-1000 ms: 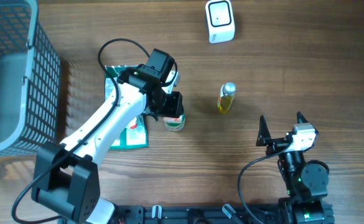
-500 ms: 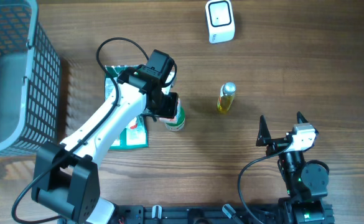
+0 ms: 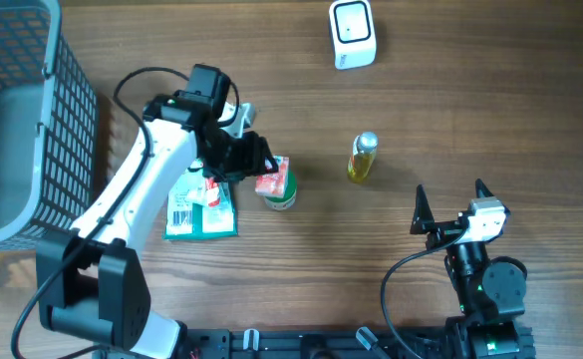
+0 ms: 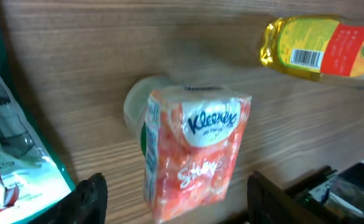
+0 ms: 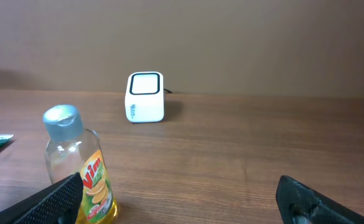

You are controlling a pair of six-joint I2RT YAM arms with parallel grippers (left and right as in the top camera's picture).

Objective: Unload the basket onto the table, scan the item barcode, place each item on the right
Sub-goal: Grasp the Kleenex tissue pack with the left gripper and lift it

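Tissue pack, likely the item to scan, lies mid-table propped on a small pale tub. The left gripper is just behind it, released, with its fingers clear of the pack, and the right gripper gapes empty. The pack looks light, soft and crinkly, so I'd pinch it gently across its narrow sides. I count one pack, one tub, one yellow bottle, one green packet, one scanner and one basket.

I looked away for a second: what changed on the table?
The left pincer opened, let go of the tissue pack and pulled back leftward, toward the basket. The yellow bottle, the white scanner and the open right pincer stayed put.
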